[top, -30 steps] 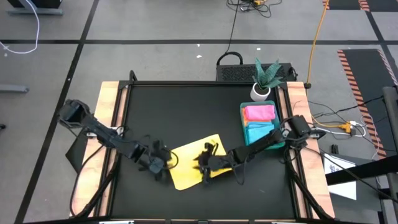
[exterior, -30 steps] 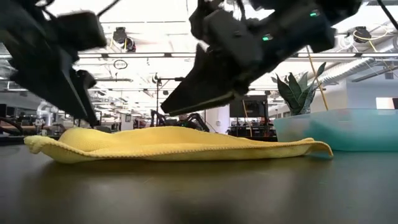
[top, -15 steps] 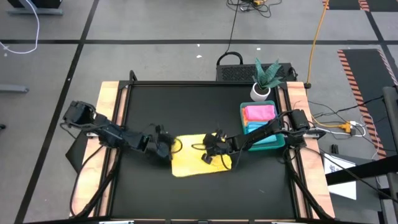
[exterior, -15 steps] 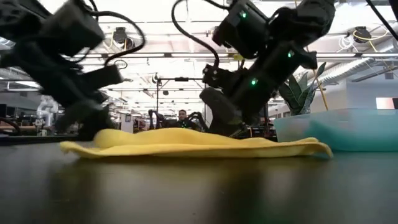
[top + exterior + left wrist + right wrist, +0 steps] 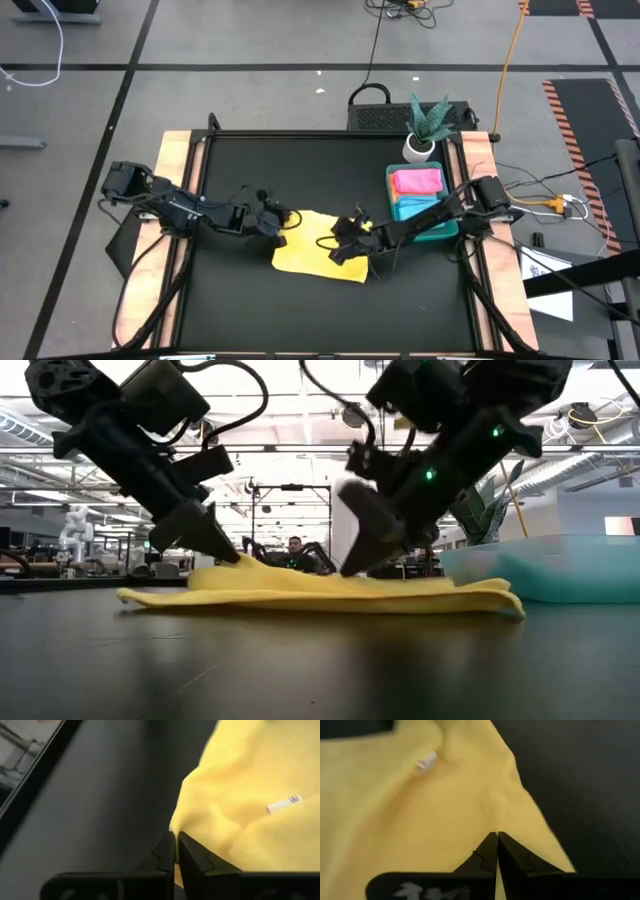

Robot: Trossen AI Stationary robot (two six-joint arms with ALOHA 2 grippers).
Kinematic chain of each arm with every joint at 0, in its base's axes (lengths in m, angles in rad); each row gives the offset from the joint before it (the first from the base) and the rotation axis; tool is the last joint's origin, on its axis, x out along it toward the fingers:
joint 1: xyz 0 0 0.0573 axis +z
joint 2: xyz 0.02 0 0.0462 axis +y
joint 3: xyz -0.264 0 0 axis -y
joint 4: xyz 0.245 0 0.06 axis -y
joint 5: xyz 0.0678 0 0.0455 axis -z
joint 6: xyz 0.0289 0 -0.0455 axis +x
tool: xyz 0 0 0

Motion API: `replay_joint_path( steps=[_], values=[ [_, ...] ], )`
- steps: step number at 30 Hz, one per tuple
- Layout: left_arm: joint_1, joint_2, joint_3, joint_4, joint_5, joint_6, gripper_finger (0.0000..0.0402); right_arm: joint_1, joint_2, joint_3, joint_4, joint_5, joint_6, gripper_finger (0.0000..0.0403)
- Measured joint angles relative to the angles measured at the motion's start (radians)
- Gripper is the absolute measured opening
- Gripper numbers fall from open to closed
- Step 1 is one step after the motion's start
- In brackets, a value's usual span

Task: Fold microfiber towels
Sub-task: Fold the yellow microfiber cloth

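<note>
A yellow microfiber towel point(image 5: 318, 256) lies rumpled on the black table, about at its middle. My left gripper point(image 5: 284, 221) is shut on the towel's far left part. My right gripper point(image 5: 347, 244) is shut on the towel farther right. In the low view the left gripper point(image 5: 228, 553) and the right gripper point(image 5: 358, 565) both slant down onto the towel point(image 5: 330, 595). A pink towel point(image 5: 418, 181) and a light blue towel point(image 5: 420, 212) lie in the green tray point(image 5: 391, 200) at the right. My left gripper pinches a bunched corner of the yellow towel point(image 5: 176, 826) between its two fingers. It slants down from the table's left. The cloth rises a little at the fingers point(image 5: 236, 563); the rest lies on the table. My right gripper pinches a small pucker of the yellow towel point(image 5: 498, 826) close to its right edge. The fingers slant down from the table's right. How many layers it has, I cannot tell. The towel lies on the table around the fingers.
A potted plant point(image 5: 424, 128) stands at the far right behind the tray. The tray's wall point(image 5: 560, 565) rises at the right in the low view. Bare black tabletop lies to the left, near and far of the towel.
Both grippers have moved toward the table's far edge, the left one also toward the right, and both have tipped and shut on the yellow towel. The towel's near part has been drawn away from the near edge, so it covers less of the table.
</note>
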Motion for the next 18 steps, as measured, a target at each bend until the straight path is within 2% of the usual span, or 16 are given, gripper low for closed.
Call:
replay_joint_path(
  steps=[5,8,13,18],
  values=[
    [0.007,0.000,0.000,-0.045,-0.063,-0.085,0.0009,0.029,0.009,0.000,0.050,-0.002,-0.002,0.0004],
    [0.021,0.000,0.000,-0.053,-0.056,-0.087,0.0029,0.039,0.015,-0.007,0.048,-0.010,0.001,0.0004],
    [0.053,0.000,0.000,-0.061,-0.018,-0.104,0.0116,0.042,0.009,-0.044,0.041,-0.018,0.000,0.0014],
    [0.078,-0.022,0.000,-0.061,0.055,-0.187,0.0195,0.036,-0.050,-0.078,0.047,0.026,-0.003,0.0057]
  ],
)
